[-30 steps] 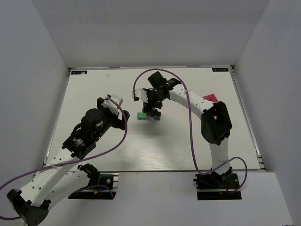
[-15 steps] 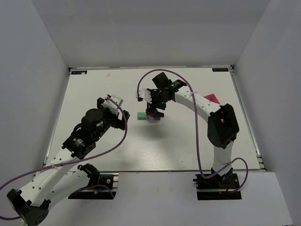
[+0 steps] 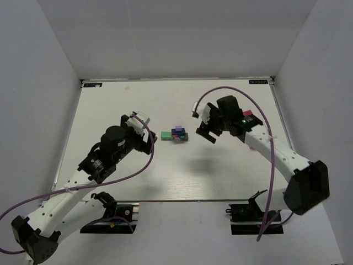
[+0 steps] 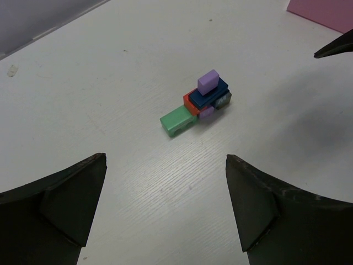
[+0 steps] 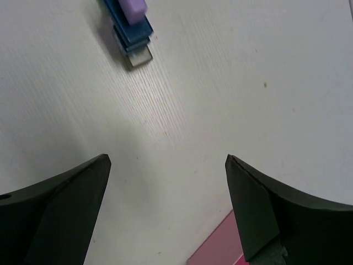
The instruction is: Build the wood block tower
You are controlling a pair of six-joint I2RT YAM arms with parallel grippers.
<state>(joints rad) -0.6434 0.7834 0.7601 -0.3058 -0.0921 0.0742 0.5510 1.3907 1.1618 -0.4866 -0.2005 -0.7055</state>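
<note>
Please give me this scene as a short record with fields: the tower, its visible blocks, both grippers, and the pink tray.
tower: small stack standing on the table, touched by neither gripper
top piece: purple cube on a blue bar
lower pieces: red block under the bar; green block lying on the table at one end
left gripper: open, empty, facing the tower
right gripper: open, empty, beside the tower
pink tray: apart from the tower, on the right arm's side
</note>
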